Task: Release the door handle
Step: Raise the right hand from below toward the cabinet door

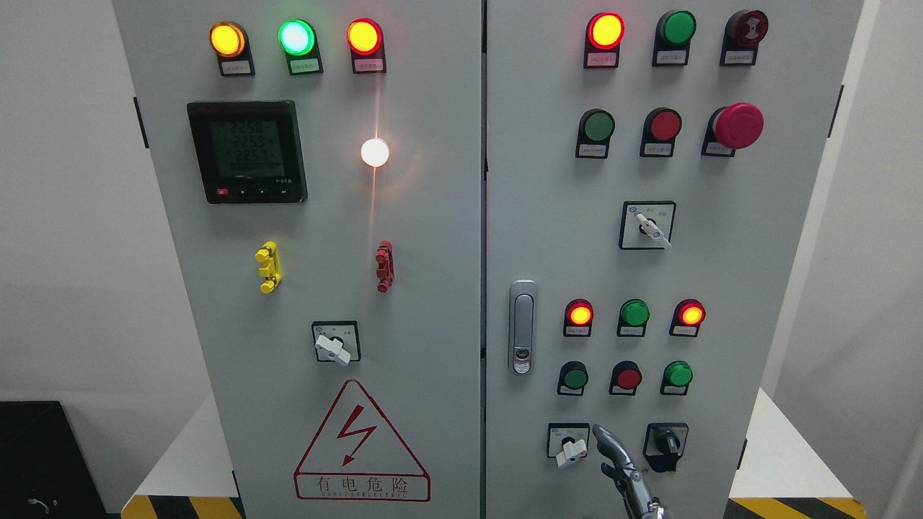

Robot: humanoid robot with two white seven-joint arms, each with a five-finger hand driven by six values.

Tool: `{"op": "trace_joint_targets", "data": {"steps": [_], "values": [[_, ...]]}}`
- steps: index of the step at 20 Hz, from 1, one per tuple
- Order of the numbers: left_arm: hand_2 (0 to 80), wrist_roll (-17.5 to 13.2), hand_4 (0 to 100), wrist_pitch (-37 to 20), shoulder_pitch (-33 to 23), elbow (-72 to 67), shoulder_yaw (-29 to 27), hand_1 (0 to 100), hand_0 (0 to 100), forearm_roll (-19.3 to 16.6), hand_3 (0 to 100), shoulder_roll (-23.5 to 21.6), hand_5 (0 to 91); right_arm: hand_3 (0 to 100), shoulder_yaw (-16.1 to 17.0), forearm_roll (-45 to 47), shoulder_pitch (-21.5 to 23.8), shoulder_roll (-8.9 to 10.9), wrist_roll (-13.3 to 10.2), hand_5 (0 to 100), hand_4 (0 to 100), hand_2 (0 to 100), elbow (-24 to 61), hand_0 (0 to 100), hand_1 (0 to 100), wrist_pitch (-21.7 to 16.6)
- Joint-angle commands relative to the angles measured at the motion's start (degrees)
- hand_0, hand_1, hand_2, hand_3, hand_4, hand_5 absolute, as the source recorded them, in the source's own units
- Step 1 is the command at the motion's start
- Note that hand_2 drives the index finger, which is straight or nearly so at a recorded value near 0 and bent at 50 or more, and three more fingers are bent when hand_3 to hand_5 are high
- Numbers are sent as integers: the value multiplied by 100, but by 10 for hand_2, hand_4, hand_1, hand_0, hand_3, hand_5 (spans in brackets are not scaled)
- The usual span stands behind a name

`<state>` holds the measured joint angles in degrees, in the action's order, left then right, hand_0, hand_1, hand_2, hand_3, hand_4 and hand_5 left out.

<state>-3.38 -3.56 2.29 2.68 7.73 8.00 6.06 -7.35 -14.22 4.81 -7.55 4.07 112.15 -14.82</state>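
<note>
The silver door handle [523,328] sits upright and flush on the left edge of the grey cabinet's right door [721,288]. Nothing touches it. My right hand [614,455] rises from the bottom edge, below and to the right of the handle, in front of the lowest row of switches. Its metal fingers [604,437] are stretched upward and hold nothing. There is a clear gap between the hand and the handle. Both doors look closed. My left hand is out of the picture.
The right door carries lamps, push buttons, a red mushroom stop button [739,125] and rotary switches [572,448]. The left door [303,288] has a meter [246,151], lamps and a warning triangle [360,447]. White walls flank the cabinet.
</note>
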Motion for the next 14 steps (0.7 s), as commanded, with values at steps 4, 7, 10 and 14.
{"op": "trace_joint_targets", "data": {"steps": [4,7,10,14], "values": [[0,-5,0,-5,0,-5,0,556,120,0,0,0,0,131,-56,24,20,-1,32,162,163,0,79,336,151,5],[0,-5,0,-5,0,4,0,556,120,0,0,0,0,131,-65,24,20,-1,32,162,163,0,79,327,145,154],[0,-5,0,-5,0,4,0,556,120,0,0,0,0,131,-56,16,20,-1,32,162,164,0,62,317,142,207],[0,-5,0,-5,0,-5,0,556,120,0,0,0,0,132,-65,-37,-23,8,23,178,177,0,71,303,143,260]]}}
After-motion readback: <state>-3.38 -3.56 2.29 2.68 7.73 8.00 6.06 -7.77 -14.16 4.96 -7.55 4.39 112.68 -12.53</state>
